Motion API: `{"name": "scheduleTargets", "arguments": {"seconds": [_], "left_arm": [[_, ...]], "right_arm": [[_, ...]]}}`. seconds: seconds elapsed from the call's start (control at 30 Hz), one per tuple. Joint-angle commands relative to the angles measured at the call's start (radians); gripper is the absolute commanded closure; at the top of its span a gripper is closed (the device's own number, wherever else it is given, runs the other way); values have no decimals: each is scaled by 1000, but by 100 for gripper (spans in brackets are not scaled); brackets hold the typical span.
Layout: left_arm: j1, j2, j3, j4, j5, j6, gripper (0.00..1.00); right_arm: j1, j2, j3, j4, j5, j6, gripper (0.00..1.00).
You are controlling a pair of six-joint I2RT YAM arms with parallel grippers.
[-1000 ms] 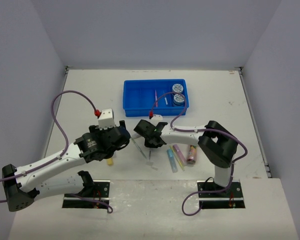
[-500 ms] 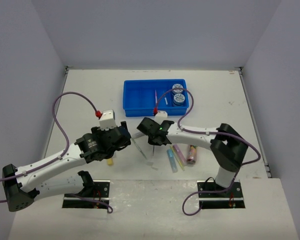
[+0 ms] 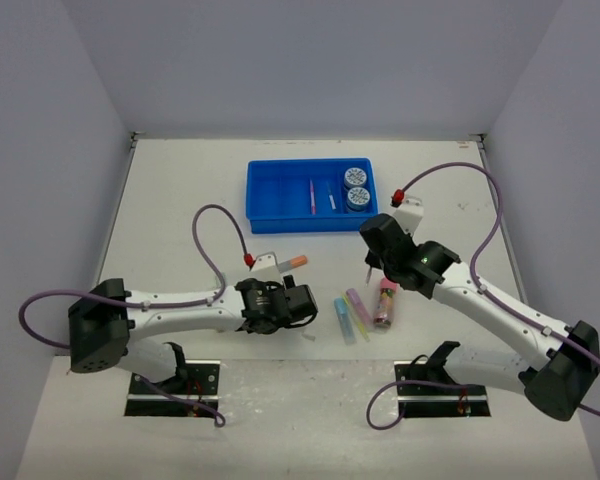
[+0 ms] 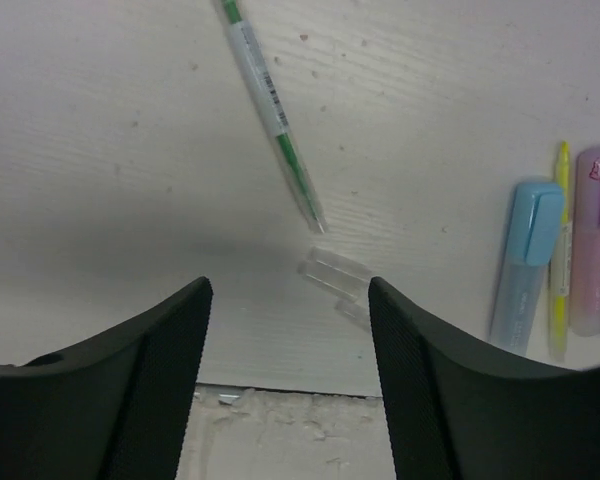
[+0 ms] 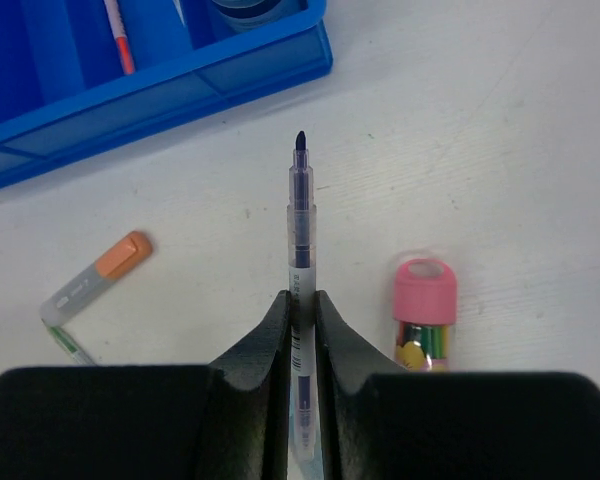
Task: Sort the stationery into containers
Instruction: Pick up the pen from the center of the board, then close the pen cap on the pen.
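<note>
The blue compartment tray (image 3: 270,200) stands at the back centre, holding two patterned discs (image 3: 357,186) and two thin pens (image 3: 312,196). My right gripper (image 3: 372,264) is shut on a dark blue thin pen (image 5: 300,225), held above the table just in front of the tray's (image 5: 160,95) right end. My left gripper (image 3: 302,303) is open and empty, low over the table near its front edge; a green pen (image 4: 277,125) and clear caps (image 4: 335,275) lie just beyond its fingers (image 4: 155,340).
An orange marker (image 3: 293,262) lies left of centre. Blue (image 3: 343,320), thin yellow (image 4: 560,250) and purple (image 3: 360,308) markers lie side by side at front centre. The pink tube (image 3: 385,303) lies to their right, below my right gripper.
My right arm has pulled back to the right and up with the dark blue pen. My left arm has swung right and its gripper now sits at front centre. The orange marker is uncovered.
</note>
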Motion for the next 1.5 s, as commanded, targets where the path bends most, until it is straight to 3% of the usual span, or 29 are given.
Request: {"name": "scheduleTargets", "arguments": {"seconds": [0.0, 0.1, 0.17, 0.3, 0.47, 1.17, 1.47], "left_arm": [[-31, 100, 134, -20, 23, -209, 38], [-57, 152, 177, -22, 48, -218, 42], [-71, 193, 204, -30, 67, -232, 50], [-85, 230, 204, -22, 109, -250, 52], [-87, 243, 180, 5, 154, -267, 66], [-85, 380, 178, 57, 228, -246, 65], [-87, 365, 125, 90, 286, -232, 82]], "right_arm": [[-28, -51, -44, -15, 53, -77, 100], [-41, -55, -63, -5, 44, -86, 100], [-45, -57, -76, 5, 41, -87, 100], [-57, -67, -91, 15, 34, -95, 100], [-62, -97, -97, 26, 22, -109, 100], [-62, -186, -147, 72, -8, -144, 100], [-62, -214, -152, 81, -9, -146, 100]]}}
